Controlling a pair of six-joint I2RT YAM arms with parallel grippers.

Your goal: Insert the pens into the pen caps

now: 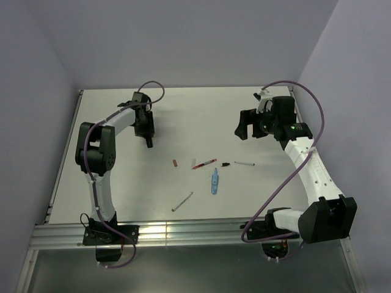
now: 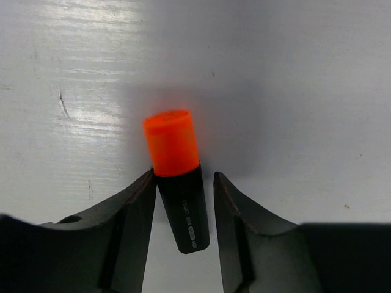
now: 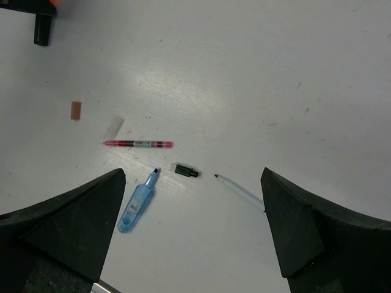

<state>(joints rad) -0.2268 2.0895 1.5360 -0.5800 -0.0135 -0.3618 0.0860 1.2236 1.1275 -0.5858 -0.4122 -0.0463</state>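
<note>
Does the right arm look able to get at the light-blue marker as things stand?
Probably yes: the right gripper hangs open above the table, and the light-blue marker lies bare there with nothing over it.

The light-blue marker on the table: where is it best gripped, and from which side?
Grip the light-blue marker across its wide rear body, coming from straight above and straddling its long axis. It lies flat, and the tapered nib end should stay free for capping.
</note>
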